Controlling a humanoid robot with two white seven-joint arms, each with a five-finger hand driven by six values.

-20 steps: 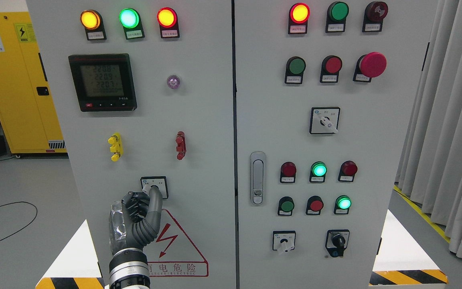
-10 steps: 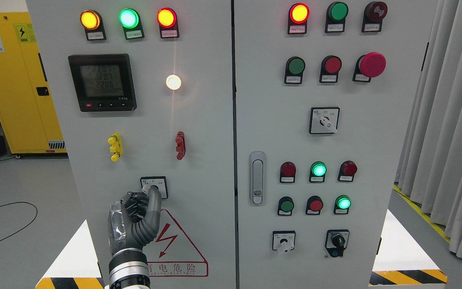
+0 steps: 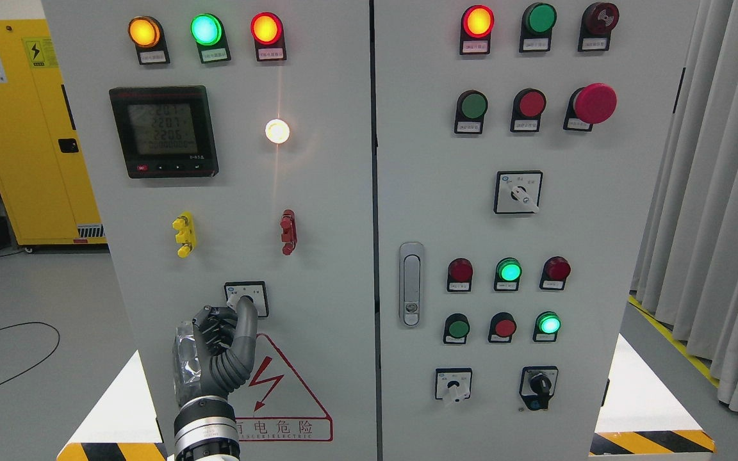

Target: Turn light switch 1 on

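Observation:
A small rotary switch (image 3: 247, 296) with a white plate sits low on the left cabinet door (image 3: 318, 192). My left hand (image 3: 228, 326) rises from the bottom edge, its dark fingers curled around the switch knob, thumb tip against it. Higher on the same door a round lamp (image 3: 277, 131) glows bright white-yellow. The knob itself is mostly hidden by my fingers. My right hand does not show.
Yellow (image 3: 184, 234) and red (image 3: 288, 232) terminals sit above the switch, below a digital meter (image 3: 164, 131). The right door carries a handle (image 3: 411, 284), pilot lamps, push buttons and more rotary switches (image 3: 519, 192). A yellow cabinet (image 3: 29, 128) stands left, curtains (image 3: 721, 192) right.
The round lamp above the switch went from dim purple to brightly lit. My left hand has stayed on the knob with almost no movement.

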